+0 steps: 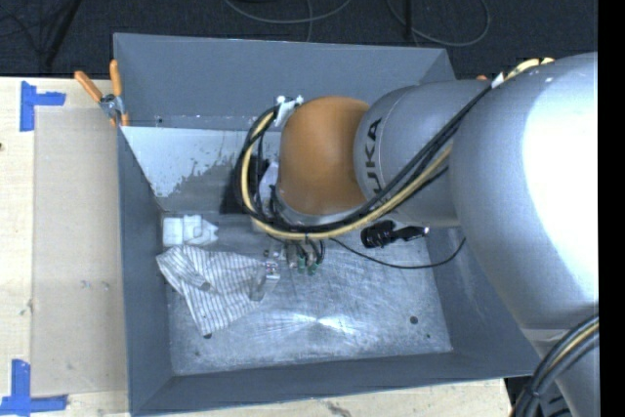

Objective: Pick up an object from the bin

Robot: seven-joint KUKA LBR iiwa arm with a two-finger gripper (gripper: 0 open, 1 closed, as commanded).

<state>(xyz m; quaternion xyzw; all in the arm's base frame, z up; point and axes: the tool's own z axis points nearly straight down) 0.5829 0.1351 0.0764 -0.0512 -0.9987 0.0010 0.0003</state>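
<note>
A crumpled striped grey-white cloth (210,286) lies on the left half of the bin floor. My gripper (264,280) comes down from under the orange cover onto the cloth's right edge, with its fingertips in the folds. Just beyond the cloth's upper left corner sits a small white plastic piece (188,230), apart from the gripper.
The arm and its orange cover with looped cables fill the bin's upper middle and right and hide what lies beneath. The bin floor to the right of the cloth is bare metal.
</note>
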